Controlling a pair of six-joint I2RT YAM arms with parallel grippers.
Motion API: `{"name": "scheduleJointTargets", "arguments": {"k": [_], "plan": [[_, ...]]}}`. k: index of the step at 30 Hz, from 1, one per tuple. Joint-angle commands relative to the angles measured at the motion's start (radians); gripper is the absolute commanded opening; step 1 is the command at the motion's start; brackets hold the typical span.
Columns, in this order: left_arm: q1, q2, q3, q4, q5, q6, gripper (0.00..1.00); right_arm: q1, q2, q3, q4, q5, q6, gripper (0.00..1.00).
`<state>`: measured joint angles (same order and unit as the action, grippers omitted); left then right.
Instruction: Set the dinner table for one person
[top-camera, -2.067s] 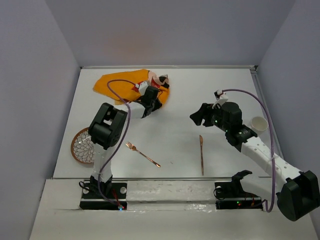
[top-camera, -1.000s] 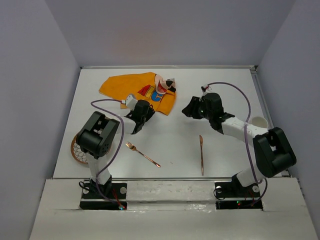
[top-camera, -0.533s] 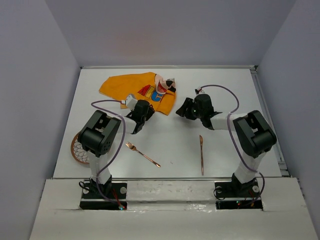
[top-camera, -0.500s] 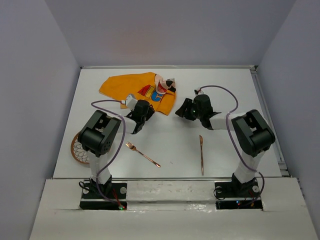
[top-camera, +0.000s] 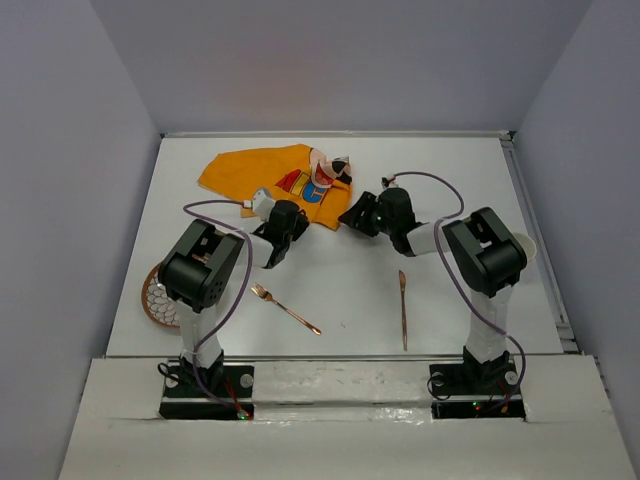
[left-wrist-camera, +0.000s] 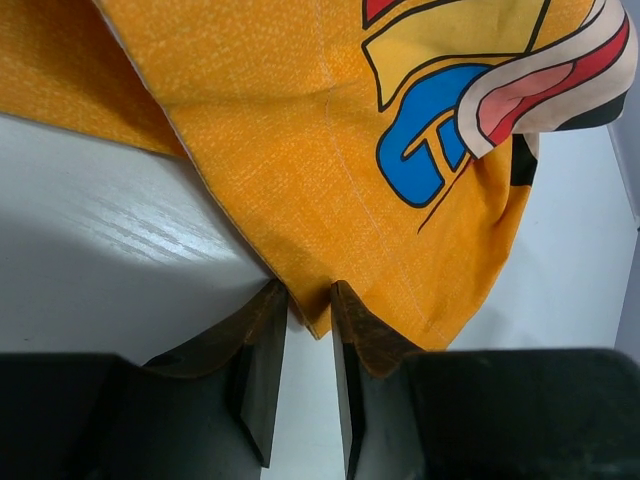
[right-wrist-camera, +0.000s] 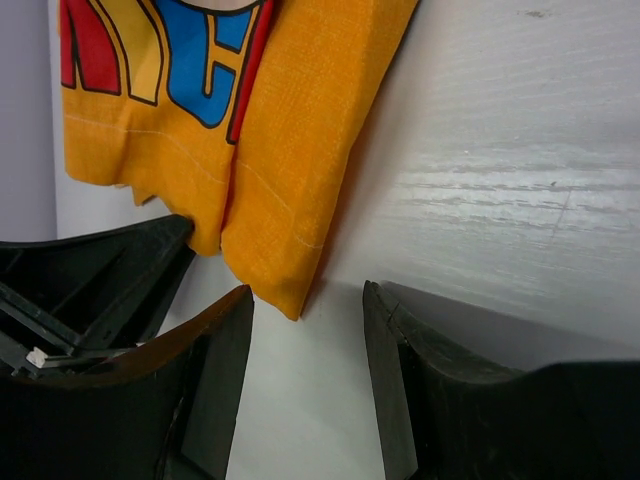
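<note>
Tabletop (top-camera: 350, 300) noted under the placemat (top-camera: 270, 170) and reaching well beyond it on every side. It is flat, rigid, smooth and fixed, so it is not to be gripped, and cloth is judged to slide easily over it. The placemat is soft and limp and best pinched at its hem. Left hand (left-wrist-camera: 308, 300) is set narrow astride the placemat's near hem, a gap showing; no firm pinch is confirmed. Right hand (right-wrist-camera: 308, 298) is held wider about the placemat's near right corner, not gripping it.
</note>
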<state>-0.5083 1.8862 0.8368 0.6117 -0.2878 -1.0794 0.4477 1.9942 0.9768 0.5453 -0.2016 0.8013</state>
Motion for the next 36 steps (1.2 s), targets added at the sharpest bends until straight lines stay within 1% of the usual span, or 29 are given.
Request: {"name": "scheduleJointTargets", "arguments": {"k": [1, 2, 3, 6, 8, 11, 12, 13, 16, 19, 20, 23, 24, 28, 31, 32, 33, 34, 35, 36], "plan": [[0.002, 0.007, -0.002, 0.049, -0.024, 0.009, 0.34, 0.011, 0.047, 0.036, 0.044, -0.012, 0.035, 0.54], [0.005, 0.005, -0.004, 0.049, -0.025, 0.012, 0.31, 0.011, 0.052, 0.037, 0.045, -0.013, 0.042, 0.53], [0.005, 0.001, -0.005, 0.051, -0.027, 0.016, 0.25, 0.011, 0.057, 0.039, 0.048, -0.015, 0.047, 0.53], [0.016, -0.015, -0.025, 0.072, -0.021, 0.030, 0.16, 0.011, 0.080, 0.052, 0.051, -0.033, 0.056, 0.52], [0.020, -0.027, -0.031, 0.077, -0.024, 0.044, 0.13, 0.011, 0.100, 0.060, 0.054, -0.039, 0.064, 0.50], [0.034, -0.056, -0.047, 0.083, -0.034, 0.070, 0.06, 0.011, 0.118, 0.069, 0.056, -0.047, 0.075, 0.48], [0.037, -0.067, -0.050, 0.085, -0.034, 0.076, 0.02, 0.011, 0.129, 0.075, 0.062, -0.048, 0.078, 0.47], [0.043, -0.071, -0.054, 0.085, -0.033, 0.079, 0.01, 0.020, 0.133, 0.079, 0.064, -0.051, 0.078, 0.46], [0.051, -0.090, -0.068, 0.094, -0.027, 0.090, 0.00, 0.020, 0.150, 0.099, 0.062, -0.056, 0.082, 0.42], [0.059, -0.111, -0.079, 0.102, -0.024, 0.105, 0.00, 0.020, 0.163, 0.112, 0.061, -0.055, 0.084, 0.34], [0.063, -0.121, -0.082, 0.106, -0.021, 0.110, 0.00, 0.020, 0.164, 0.114, 0.061, -0.050, 0.082, 0.29], [0.077, -0.160, -0.094, 0.120, -0.005, 0.125, 0.00, 0.020, 0.163, 0.114, 0.062, -0.039, 0.073, 0.05], [0.083, -0.173, -0.102, 0.123, 0.002, 0.127, 0.00, 0.020, 0.158, 0.112, 0.059, -0.030, 0.067, 0.00], [0.125, -0.265, -0.119, 0.132, 0.056, 0.148, 0.00, 0.020, 0.092, 0.091, 0.021, 0.048, 0.000, 0.00], [0.188, -0.381, -0.128, 0.132, 0.096, 0.156, 0.00, 0.020, -0.018, 0.105, -0.100, 0.114, -0.118, 0.00], [0.206, -0.416, -0.127, 0.122, 0.119, 0.165, 0.00, 0.020, -0.050, 0.112, -0.135, 0.172, -0.195, 0.00], [0.224, -0.452, -0.123, 0.106, 0.127, 0.171, 0.00, 0.020, -0.120, 0.123, -0.203, 0.195, -0.230, 0.00], [0.259, -0.520, -0.107, 0.088, 0.143, 0.177, 0.00, 0.020, -0.158, 0.128, -0.234, 0.249, -0.264, 0.00], [0.278, -0.588, -0.096, 0.053, 0.154, 0.196, 0.00, 0.020, -0.232, 0.135, -0.284, 0.311, -0.330, 0.00], [0.295, -0.619, -0.085, 0.034, 0.165, 0.205, 0.00, 0.020, -0.270, 0.138, -0.304, 0.339, -0.361, 0.00]]}}
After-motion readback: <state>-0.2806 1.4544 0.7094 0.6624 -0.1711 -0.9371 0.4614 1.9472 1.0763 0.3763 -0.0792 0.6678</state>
